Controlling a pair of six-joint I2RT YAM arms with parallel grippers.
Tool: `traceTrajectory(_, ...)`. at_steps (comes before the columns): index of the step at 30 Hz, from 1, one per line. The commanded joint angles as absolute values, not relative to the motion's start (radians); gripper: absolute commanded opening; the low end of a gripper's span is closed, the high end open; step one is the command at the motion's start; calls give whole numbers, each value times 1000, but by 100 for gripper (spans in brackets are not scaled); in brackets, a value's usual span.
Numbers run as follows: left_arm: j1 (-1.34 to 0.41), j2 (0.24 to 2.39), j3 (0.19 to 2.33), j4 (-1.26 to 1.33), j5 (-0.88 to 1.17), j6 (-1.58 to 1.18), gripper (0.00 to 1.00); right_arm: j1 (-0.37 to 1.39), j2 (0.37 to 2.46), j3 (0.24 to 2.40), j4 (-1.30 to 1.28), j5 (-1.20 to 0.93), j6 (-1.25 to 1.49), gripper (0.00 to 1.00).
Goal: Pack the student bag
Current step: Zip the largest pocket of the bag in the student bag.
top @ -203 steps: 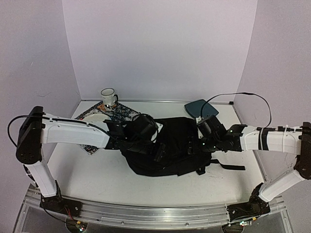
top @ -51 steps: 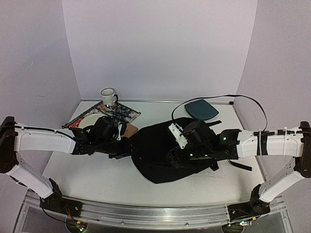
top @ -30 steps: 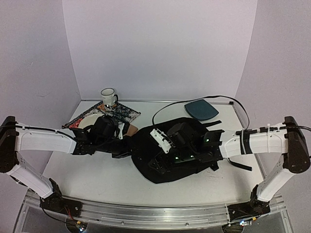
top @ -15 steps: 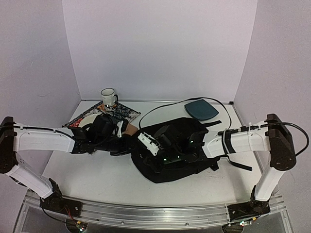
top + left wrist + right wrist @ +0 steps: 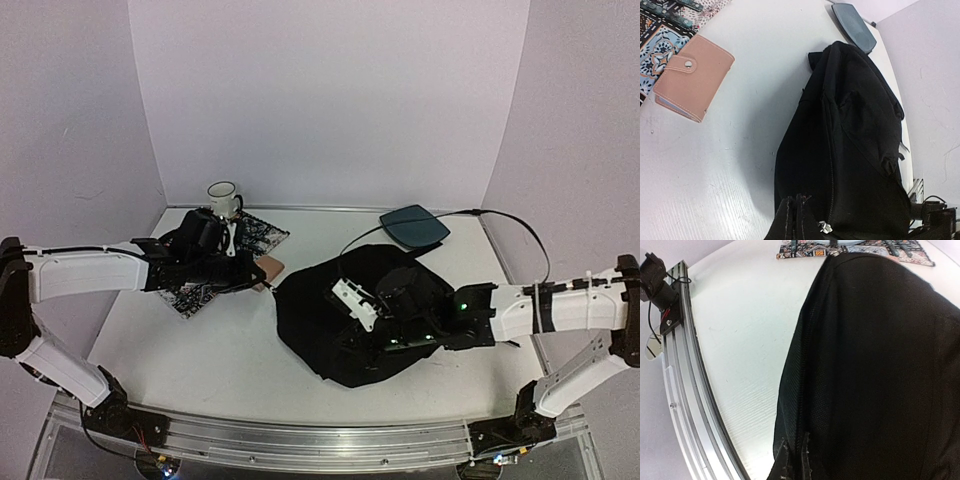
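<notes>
1. Top external view: the student bag (image 5: 305, 322) lies slumped on the table (image 5: 200, 350), from the centre over to the right, with the right arm reaching across it
2. Left gripper (image 5: 794, 220) is closed tight; the bag's black fabric bunches right at its tips at the bag's left corner, so it looks pinched there
3. Right gripper (image 5: 794, 457) is closed too, with a fold of the bag's mesh-like fabric gathered between its tips
4. A tan wallet (image 5: 692, 77) lies flat just beside the bag's left end, touching a patterned cloth (image 5: 255, 232)
5. A white mug (image 5: 224, 198) stands at the cloth's back corner, and a dark-teal pad (image 5: 413, 225) lies just behind the bag
</notes>
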State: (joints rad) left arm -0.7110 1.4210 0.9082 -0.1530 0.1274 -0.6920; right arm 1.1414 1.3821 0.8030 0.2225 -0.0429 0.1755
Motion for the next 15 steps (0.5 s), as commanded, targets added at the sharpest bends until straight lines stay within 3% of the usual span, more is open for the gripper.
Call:
traceTrajectory(1,-638,1453,974,-134,25,-625,0,1151,1252,720,-49,129,306,0)
traceTrajectory(6,-671,1424,929,-43,195,-649,0,1149,1183,712,-119,197,361,5)
traceTrajectory(9,-744,1396,905,-16,207,-685,0,1150,1194,768,-77,103,348,19)
traceTrajectory(13,-826,1380,868,59,222,-760,0,1157,1243,863,19,19,337,50)
traceTrajectory(15,-853,1376,850,95,228,-802,0,1164,1287,909,74,8,330,59)
